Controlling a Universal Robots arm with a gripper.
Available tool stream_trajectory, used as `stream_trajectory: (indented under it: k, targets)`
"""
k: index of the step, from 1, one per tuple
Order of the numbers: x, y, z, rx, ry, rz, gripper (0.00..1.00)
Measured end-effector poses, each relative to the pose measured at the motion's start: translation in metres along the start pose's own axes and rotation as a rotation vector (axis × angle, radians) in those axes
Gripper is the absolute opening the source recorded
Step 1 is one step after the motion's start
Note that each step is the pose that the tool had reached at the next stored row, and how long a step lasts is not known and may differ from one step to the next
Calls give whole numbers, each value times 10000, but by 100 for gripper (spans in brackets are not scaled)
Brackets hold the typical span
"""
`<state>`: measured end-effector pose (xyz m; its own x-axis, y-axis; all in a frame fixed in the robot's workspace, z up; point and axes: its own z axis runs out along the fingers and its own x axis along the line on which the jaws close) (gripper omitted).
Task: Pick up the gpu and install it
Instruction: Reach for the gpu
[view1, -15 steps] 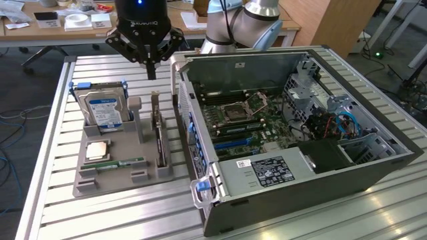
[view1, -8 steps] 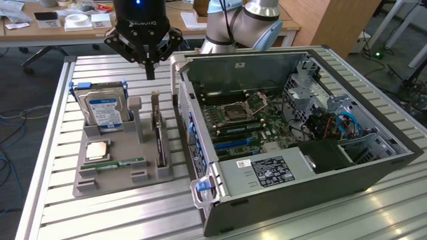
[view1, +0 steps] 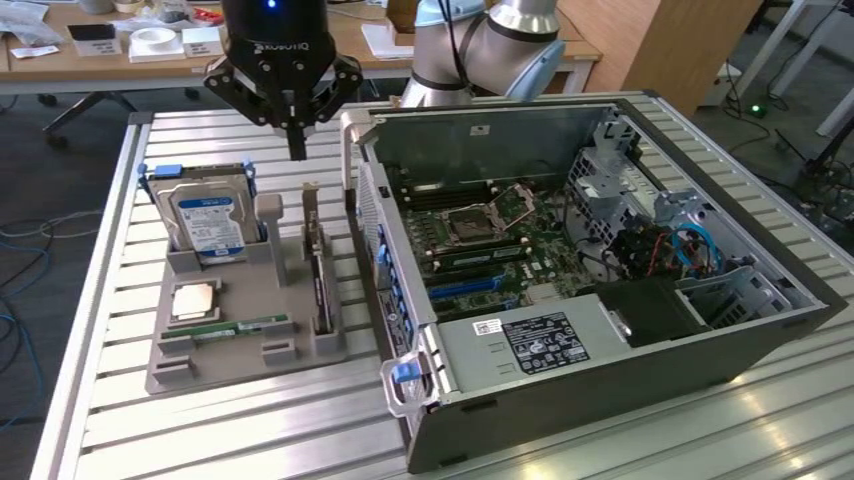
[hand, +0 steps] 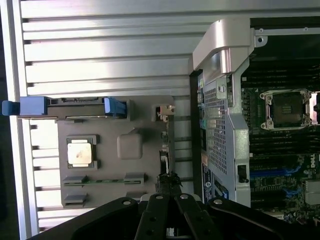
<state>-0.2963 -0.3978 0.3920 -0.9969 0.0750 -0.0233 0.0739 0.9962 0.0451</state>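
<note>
Over to the claw (view1: 295, 148) first: pinched fully shut, nothing in it, hanging in the air above the far end of the grey holder (view1: 234, 370) on the slatted worktop (view1: 200, 430). No contact with anything, and a clear gap under the tips in the exterior view.

Now to the gpu (view1: 320, 270): standing on edge in the holder's slot nearest the computer case (view1: 601, 400), thin and dark, with the silvery bracket (view1: 310, 205) at the far end. Untouched, not yet lifted. Starts just below the claw at that bracket end, then stretches away toward the camera in the exterior view. Runs lengthwise alongside the case's side wall, just beside it and parallel to it.

Same story from the wrist view: closed claw (hand: 167, 192) over the card's top edge, with the gpu (hand: 163, 150) as a narrow dark line leading straight away from the tips, along the holder's edge beside the case (hand: 220, 125). By the look of it, lined up along the long axis rather than across it.

Elsewhere in the holder, well apart from the claw: a hard drive (view1: 207, 215) with a blue-and-white label, upright at the exterior view's left; a square processor chip (view1: 194, 300) lying flat; a green memory stick (view1: 227, 328) nearer the camera. Inside the open case, the motherboard (view1: 467, 250) exposed.
</note>
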Motion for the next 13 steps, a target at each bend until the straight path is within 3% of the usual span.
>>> stream_trajectory:
  k: [13]
  targets:
    - [-10,-146,-7,18,-1,1,11]
